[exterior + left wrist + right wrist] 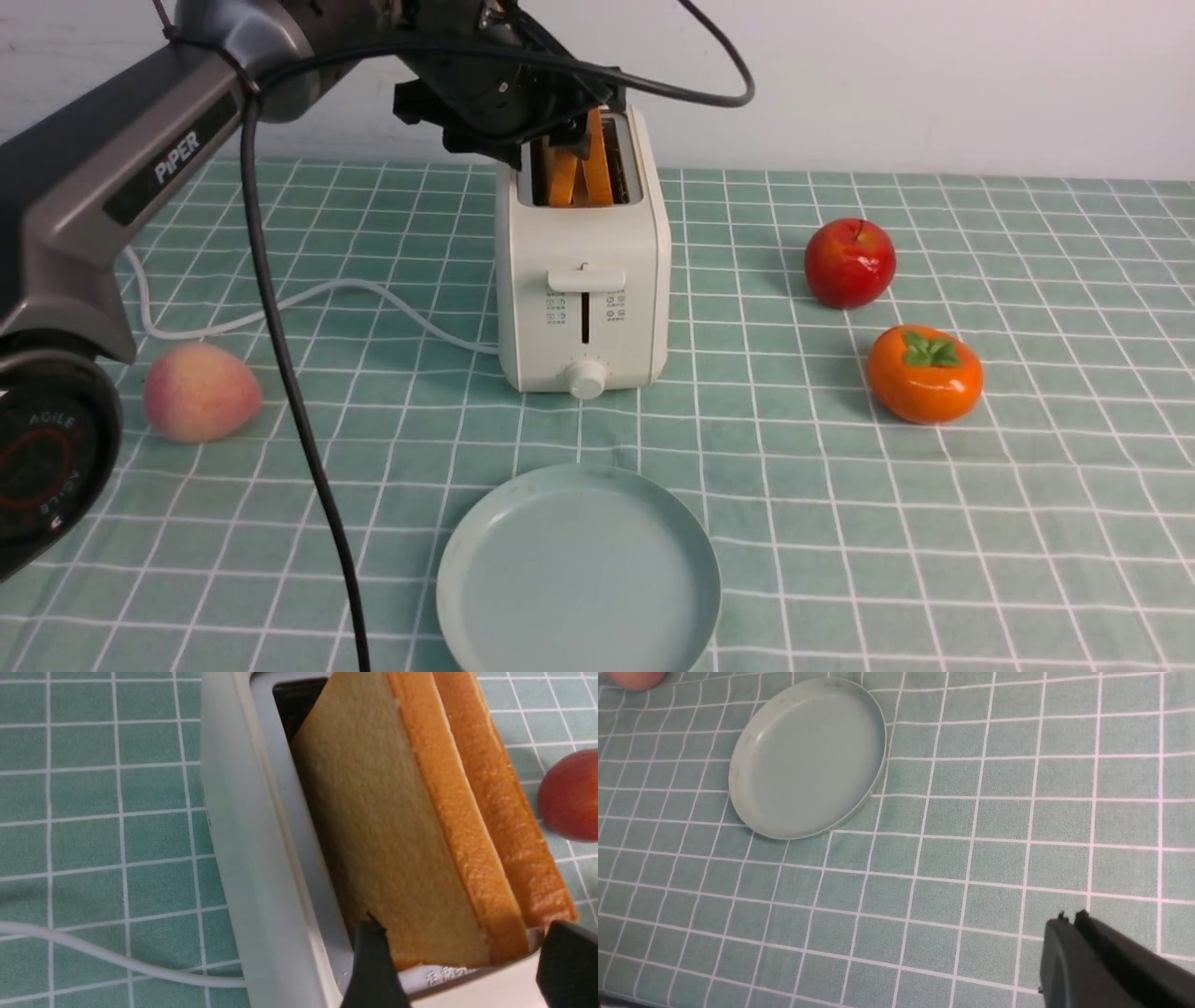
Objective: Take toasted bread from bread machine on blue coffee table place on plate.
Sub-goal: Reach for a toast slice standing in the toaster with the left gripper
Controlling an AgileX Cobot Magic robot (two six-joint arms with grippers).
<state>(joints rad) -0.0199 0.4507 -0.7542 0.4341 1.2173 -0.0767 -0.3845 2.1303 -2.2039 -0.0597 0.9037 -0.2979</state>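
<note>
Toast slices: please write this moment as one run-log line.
toast slices: both in toaster | left tool: straddles them, grip unclear | right tool: shut, empty | plate: no toast yet

1. Robot lab bench dressed up as a kitchen, I'd say.
2. Giveaways: PiPER-branded left arm (140,177), bare white wall (934,75), bread machine (583,280) and loose apple (850,263) on the blue coffee table (934,523).
</note>
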